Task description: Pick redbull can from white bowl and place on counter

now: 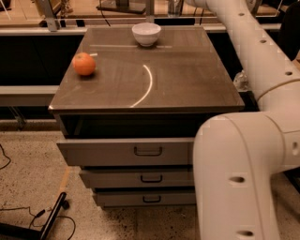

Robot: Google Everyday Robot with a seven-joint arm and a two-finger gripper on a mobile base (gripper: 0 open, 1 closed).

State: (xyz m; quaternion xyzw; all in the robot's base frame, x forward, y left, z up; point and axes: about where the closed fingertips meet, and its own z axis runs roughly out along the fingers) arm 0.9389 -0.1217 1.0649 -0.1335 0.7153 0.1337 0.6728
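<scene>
The white bowl (pixel 146 33) stands at the far middle of the counter (pixel 187 79); no can shows inside it. My white arm rises from the lower right and reaches over the counter's far right corner. My gripper (pixel 175 5) is at the top edge, above and to the right of the bowl, mostly cut off. A slim silvery-grey shape (pixel 174 8) hangs there at the arm's end; it looks like the redbull can, but I cannot tell for sure.
A round orange fruit (pixel 84 63) sits near the counter's left edge. The cabinet has three drawers (pixel 148 151) below. A dark rail and tables run behind the counter. Black cables (pixel 47 220) lie on the floor at the lower left.
</scene>
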